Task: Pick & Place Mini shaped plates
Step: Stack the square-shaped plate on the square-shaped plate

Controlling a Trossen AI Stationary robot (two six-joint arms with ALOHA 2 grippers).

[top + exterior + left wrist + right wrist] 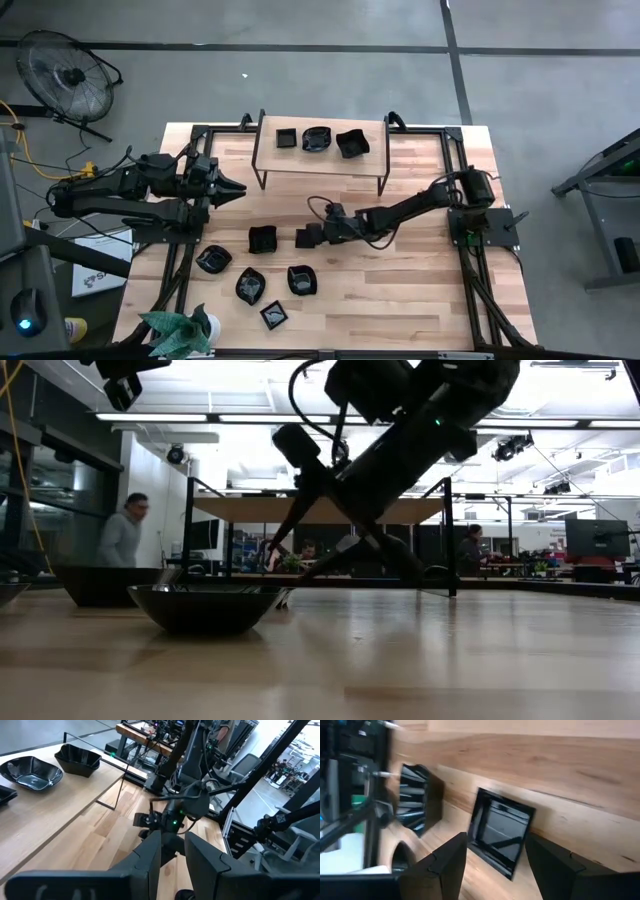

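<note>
Wooden planks make up our tabletop (400, 300), with a raised shelf (262, 150) at its far side carrying three mini shaped plates (318, 139). Six more black plates lie on the tabletop. Our right pincer (318, 235) reaches low toward the centre, fingers spread apart on either side of a square plate (501, 831) lying flat on the wood; we cannot tell whether they touch it. Our left pincer (236, 190) waits above the left edge, fingers nearly together and holding nothing.
</note>
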